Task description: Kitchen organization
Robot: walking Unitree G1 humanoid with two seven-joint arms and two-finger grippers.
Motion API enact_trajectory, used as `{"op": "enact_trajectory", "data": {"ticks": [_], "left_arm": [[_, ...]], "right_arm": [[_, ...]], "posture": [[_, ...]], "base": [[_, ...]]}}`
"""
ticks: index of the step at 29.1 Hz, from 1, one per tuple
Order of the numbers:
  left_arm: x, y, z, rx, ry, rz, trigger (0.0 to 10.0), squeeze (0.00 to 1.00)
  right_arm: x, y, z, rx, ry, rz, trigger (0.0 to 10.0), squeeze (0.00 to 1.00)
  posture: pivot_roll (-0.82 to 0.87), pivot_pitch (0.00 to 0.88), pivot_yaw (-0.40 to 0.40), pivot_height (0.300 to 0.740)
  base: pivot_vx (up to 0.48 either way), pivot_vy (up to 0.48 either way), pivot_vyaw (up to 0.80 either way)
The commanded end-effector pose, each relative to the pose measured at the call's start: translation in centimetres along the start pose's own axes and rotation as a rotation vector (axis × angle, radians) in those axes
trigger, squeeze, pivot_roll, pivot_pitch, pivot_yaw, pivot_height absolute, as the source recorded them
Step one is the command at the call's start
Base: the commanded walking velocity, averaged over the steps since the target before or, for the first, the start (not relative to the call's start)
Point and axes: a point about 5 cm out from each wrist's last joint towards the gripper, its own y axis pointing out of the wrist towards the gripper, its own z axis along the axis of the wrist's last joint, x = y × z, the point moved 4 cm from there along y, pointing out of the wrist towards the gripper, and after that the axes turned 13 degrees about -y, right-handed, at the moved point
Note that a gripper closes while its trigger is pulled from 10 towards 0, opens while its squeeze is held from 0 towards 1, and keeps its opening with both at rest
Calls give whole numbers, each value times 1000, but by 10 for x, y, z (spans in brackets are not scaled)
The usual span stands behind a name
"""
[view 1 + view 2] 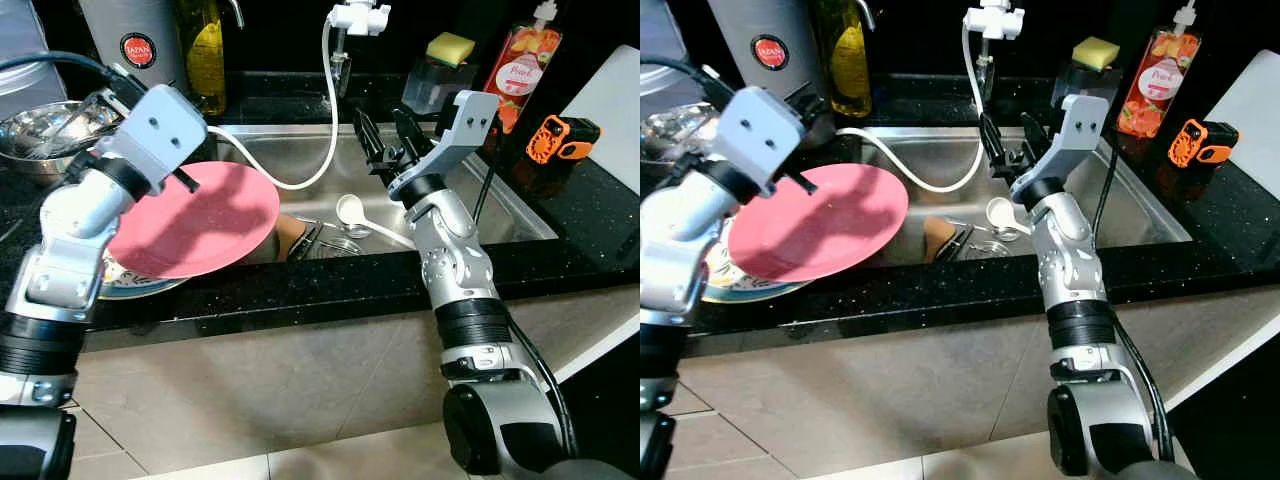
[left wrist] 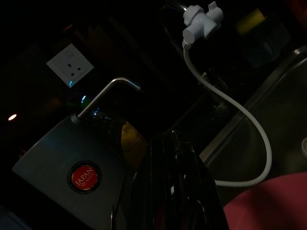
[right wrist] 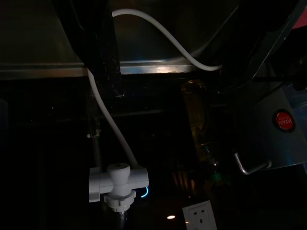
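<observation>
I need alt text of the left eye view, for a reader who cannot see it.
The left gripper is near a pink plate at the sink edge. The right gripper hangs open above the sink, where a white ladle lies.

From the head we look down on the sink point(image 1: 300, 150). Our wrist cameras face the far wall, both catching the white tap fitting point(image 2: 200, 23) and wall socket point(image 3: 200, 213).
</observation>
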Motion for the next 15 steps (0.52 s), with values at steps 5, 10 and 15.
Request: {"op": "enact_trajectory", "data": {"ticks": [5,10,15], "left_arm": [[27,14,45,171,-93,-87,10000,0],[47,19,71,260,-203,-179,10000,0],[56,22,83,299,-326,-221,10000,0]], "right_arm": [[-31,1,5,32,9,156,10000,0],[-64,-3,11,82,-110,285,10000,0],[-75,-4,12,118,-275,303,10000,0]], "posture": [[297,0,-95,740],[295,0,-88,740],[291,0,-78,740]], "base": [[0,0,0],[0,0,0],[0,0,0]]}}
